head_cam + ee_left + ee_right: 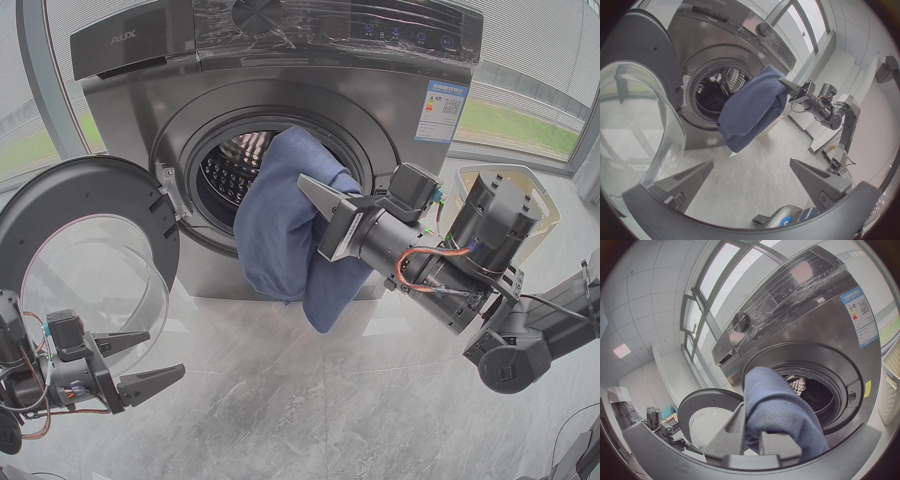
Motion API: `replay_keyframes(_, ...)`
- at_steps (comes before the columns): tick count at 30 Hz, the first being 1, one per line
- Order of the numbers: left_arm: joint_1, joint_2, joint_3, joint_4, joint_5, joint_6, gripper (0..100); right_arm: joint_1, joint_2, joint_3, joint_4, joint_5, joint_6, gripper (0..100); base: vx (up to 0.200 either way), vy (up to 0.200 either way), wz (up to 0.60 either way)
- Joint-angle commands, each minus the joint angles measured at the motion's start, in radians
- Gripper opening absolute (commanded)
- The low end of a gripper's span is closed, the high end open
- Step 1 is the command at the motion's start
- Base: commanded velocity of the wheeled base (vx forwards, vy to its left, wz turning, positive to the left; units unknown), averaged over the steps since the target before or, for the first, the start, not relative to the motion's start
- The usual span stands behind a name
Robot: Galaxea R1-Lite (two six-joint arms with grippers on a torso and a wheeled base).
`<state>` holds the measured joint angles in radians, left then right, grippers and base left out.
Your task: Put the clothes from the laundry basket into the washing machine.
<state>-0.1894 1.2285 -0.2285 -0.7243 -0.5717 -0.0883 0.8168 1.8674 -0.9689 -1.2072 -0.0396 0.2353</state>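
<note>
A blue garment (281, 231) hangs in front of the drum opening (234, 172) of the grey washing machine (262, 94), draped down to near the floor. My right gripper (312, 190) is shut on the blue garment, level with the right part of the opening; the cloth (778, 408) bulges over the fingers (734, 430). The same garment (753, 106) and right gripper (787, 86) appear far off in the left wrist view. My left gripper (153, 356) is open and holds nothing, low at the left above the floor, below the swung-open door (81, 194). The laundry basket (544, 194) stands right of the machine.
The round door with its glass bowl (94, 287) stands open to the left of the drum, close above my left gripper. Grey tiled floor (300, 400) spreads in front of the machine. Windows run behind and to the right.
</note>
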Motion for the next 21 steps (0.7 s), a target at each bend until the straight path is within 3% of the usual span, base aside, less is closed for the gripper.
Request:
replay_keyframes(1, -0.033, 0.235, -0.045, -0.11, 0.001, -0.004, 100, -0.001, -0.002, -0.004, -0.002, 0.0, -0.001, 0, 0.0, 0.0, 0.0)
replay_keyframes(11, -0.044, 0.444, -0.129, -0.228, -0.01, -0.005, 100, 0.016, -0.004, -0.019, 0.002, -0.008, 0.001, 0, 0.0, 0.0, 0.0)
replay_keyframes(21, -0.108, 0.609, -0.178, -0.373, 0.004, -0.005, 100, 0.036, -0.004, -0.01, -0.003, -0.011, 0.001, 0, 0.0, 0.0, 0.0)
